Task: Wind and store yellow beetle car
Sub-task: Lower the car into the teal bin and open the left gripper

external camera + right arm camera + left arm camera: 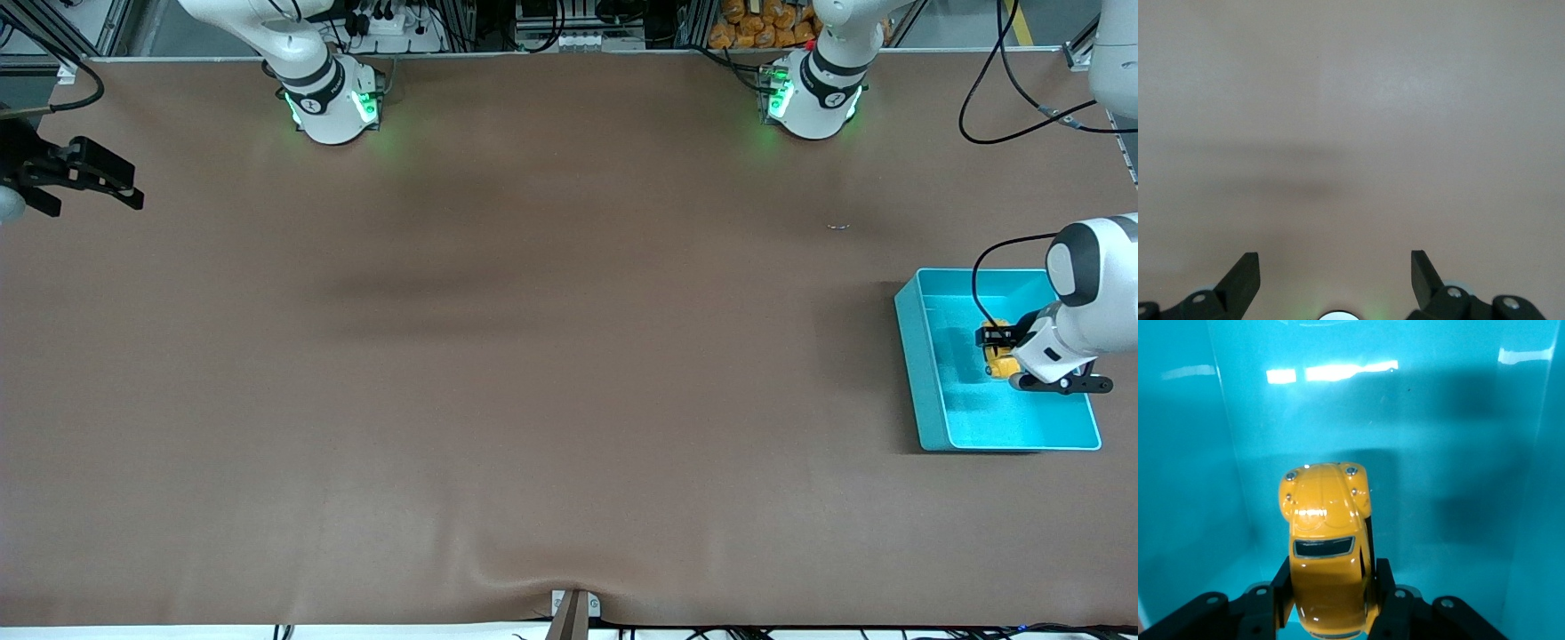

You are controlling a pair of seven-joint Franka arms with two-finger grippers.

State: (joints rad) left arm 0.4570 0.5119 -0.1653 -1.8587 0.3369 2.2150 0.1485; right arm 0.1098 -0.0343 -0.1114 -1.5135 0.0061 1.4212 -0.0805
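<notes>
The turquoise bin (929, 373) sits on the brown table (533, 356) at the left arm's end, at about three o'clock from the table's middle in the front view. Inside it, the left gripper (997, 348) pinches the yellow beetle car (999, 363) by its sides. In the left wrist view the two black fingers (1281, 587) press against the car's flanks at its rear half, while the rounded hood with its small headlights points away from the wrist toward the bin's wall (1178, 487). The yellow beetle car (1326, 540) shows its dark window and glossy roof, and it is within the bin's walls; whether its wheels touch the bin floor cannot be told. The left gripper (1328, 600) comes in from the bin's edge at the table's end, the arm's white wrist above that rim.

At about ten o'clock from the table's middle, the right gripper (116, 182) waits over bare table at the right arm's end, its fingers spread apart. The right wrist view shows the right gripper (1335, 277) with only the plain brown surface between its fingers (1245, 280).
</notes>
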